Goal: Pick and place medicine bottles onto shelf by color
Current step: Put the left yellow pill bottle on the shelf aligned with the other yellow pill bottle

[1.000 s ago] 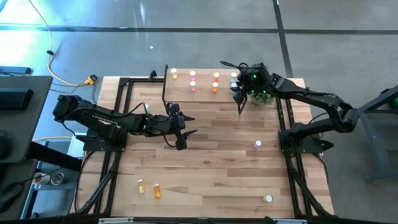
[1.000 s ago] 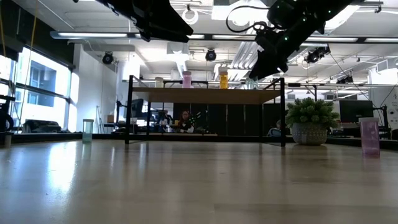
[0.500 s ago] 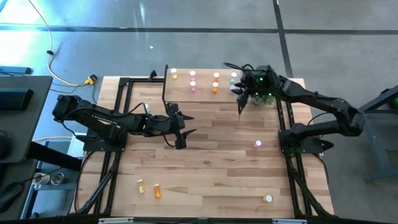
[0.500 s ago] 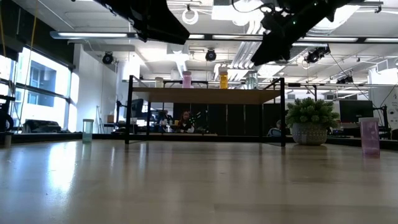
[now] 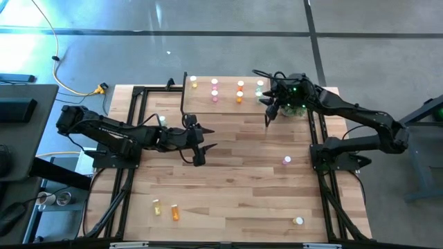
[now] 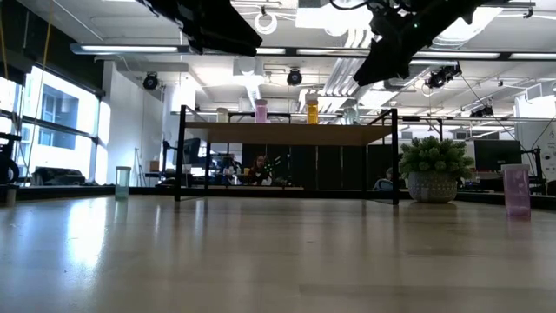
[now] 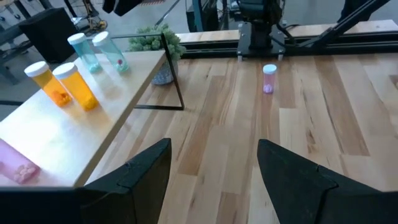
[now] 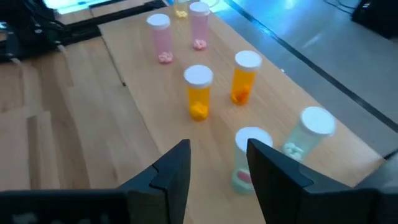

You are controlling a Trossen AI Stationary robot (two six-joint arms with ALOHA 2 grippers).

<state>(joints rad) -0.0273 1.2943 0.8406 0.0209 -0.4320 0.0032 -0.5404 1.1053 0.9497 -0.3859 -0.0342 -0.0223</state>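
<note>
Just beyond right fingers (image 8: 273, 171), upright green bottle (image 8: 250, 158) on shelf (image 8: 155, 118).

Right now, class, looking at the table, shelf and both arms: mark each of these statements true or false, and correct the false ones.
1. Two orange bottles stand upright on the shelf. True.
2. The right gripper is shut on a green bottle. False: its fingers stand apart with nothing between them, above the shelf; the green bottles stand free on the board.
3. A pink bottle stands on the tabletop near the right arm's base. True.
4. The left gripper holds a yellow bottle. False: it is open and empty, over the middle of the tabletop.
5. The potted plant sits on top of the shelf. False: it stands on the tabletop beside the shelf.
</note>
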